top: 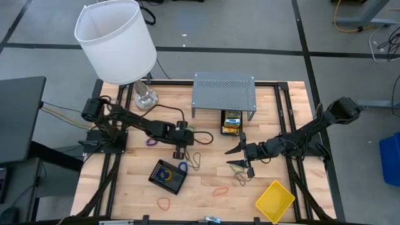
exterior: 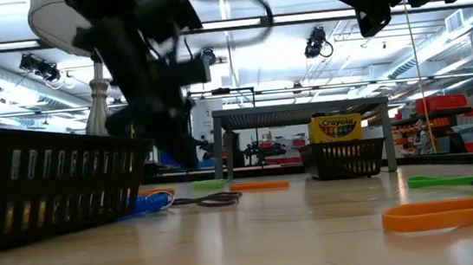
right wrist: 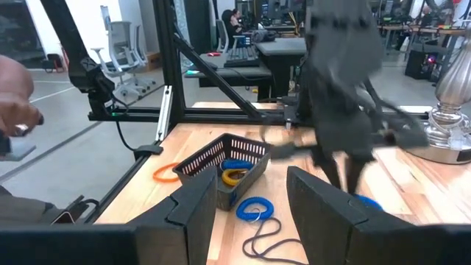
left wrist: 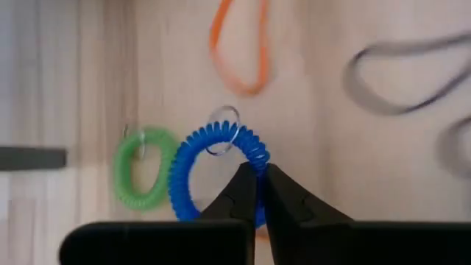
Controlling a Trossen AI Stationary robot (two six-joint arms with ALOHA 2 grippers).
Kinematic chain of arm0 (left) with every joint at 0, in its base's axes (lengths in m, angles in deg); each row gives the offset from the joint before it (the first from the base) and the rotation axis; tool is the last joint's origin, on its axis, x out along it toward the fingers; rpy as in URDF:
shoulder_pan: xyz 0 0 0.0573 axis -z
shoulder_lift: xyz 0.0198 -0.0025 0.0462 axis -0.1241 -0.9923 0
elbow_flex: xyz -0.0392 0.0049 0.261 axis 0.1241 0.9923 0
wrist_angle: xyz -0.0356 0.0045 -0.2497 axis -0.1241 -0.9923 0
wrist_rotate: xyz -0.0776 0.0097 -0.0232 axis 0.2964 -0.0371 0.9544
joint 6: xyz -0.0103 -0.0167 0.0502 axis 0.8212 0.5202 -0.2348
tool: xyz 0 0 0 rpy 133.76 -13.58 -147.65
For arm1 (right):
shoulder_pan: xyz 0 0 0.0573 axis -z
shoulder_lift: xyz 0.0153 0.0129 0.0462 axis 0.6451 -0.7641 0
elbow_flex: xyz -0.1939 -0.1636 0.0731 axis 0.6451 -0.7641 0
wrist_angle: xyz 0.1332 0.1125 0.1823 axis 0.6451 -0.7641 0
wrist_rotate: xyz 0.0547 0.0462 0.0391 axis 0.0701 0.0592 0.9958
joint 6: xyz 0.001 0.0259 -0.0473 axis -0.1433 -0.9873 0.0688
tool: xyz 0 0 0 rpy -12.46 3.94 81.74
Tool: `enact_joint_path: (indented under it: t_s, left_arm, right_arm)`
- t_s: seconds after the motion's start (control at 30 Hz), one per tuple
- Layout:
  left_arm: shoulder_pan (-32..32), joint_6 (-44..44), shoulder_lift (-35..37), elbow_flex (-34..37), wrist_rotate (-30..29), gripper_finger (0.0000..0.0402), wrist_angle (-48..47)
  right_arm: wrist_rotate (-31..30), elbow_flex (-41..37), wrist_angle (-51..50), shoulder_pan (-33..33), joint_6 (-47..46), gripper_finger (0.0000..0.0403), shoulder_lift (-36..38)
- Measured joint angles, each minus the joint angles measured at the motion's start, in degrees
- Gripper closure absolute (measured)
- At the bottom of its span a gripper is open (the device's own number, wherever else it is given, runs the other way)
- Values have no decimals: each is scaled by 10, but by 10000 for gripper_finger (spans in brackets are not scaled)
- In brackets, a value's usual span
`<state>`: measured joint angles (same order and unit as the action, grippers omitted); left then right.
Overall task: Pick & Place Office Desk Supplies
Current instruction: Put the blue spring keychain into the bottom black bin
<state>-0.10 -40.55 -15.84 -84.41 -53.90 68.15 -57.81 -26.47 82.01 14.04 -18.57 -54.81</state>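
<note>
My left gripper [left wrist: 260,175] is shut at the rim of a blue coil loop [left wrist: 193,165] with a small key ring, which hangs above the wooden table just beyond the black mesh tray [top: 167,176]. Beside the loop lie a green coil [left wrist: 143,177] and an orange band [left wrist: 239,51]. The high view hides this loop under the left gripper [top: 181,152]. The mesh tray holds a yellow and a blue coil; another blue coil [right wrist: 254,208] rests on the table beside it. My right gripper [top: 240,156] hangs open and level over the table's right half, touching nothing. My left gripper has its two fingertips closed together on the blue coil loop's rim [left wrist: 257,153], on the side away from the green coil. The fingers slant down onto it from the table's left. The loop hangs above the table.
A crayon box [top: 232,120] stands in a second mesh tray under the grey perforated shelf [top: 224,92]. A yellow tray [top: 275,201] lies near the front right. A white-shaded lamp [top: 115,40] stands at the far left. Dark loops [top: 195,160] and orange bands [top: 220,190] are scattered about.
</note>
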Motion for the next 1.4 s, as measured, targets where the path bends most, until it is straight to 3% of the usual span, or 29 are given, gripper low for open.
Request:
enact_joint_path:
  t_s: [0.27,0.57,0.7,0.9,1.2,1.4]
  left_arm:
    - [70,66,126,11,98,391,24]
    - [172,158,210,176,145,391,339]
    - [200,216,213,250,139,391,411]
    - [241,279,213,295,106,391,402]
    - [267,345,214,296,84,391,251]
    - [267,348,214,296,103,315,246]
  right_arm:
    - [0,0,0,0,0,231,0]
    - [0,0,-3,0,0,231,0]
    - [0,0,0,0,-1,231,0]
    - [0,0,1,0,-2,231,0]
    - [0,0,1,0,-1,231,0]
    - [0,0,1,0,3,231,0]
